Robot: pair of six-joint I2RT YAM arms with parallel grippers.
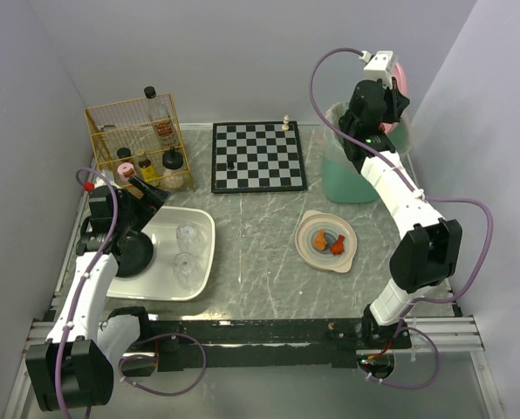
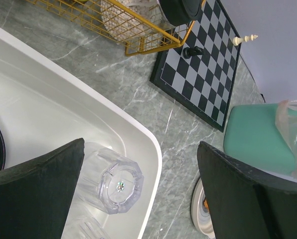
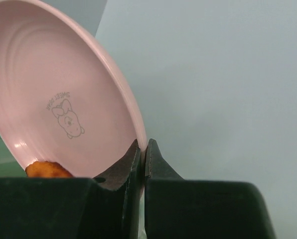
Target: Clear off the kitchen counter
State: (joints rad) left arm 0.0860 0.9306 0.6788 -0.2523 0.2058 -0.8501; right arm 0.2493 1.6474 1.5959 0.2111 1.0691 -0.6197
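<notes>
While the right gripper [image 3: 143,152] pinches a pink plate [image 3: 64,89] by its rim, tilted above the green bin [image 1: 340,179], an orange scrap [image 3: 44,170] lies at its low edge, so the emptying looks unfinished. The left gripper [image 2: 141,144] hangs wide open, holding nothing, over the white tub [image 1: 211,236], which holds two upturned glasses [image 1: 188,234] and a black dish [image 1: 133,253]. The counter [image 1: 260,253] is far from clear, I judge: a second plate [image 1: 302,236] with orange bits, a chessboard [image 1: 258,157] and a wire basket [image 1: 138,140] of bottles sit on it.
</notes>
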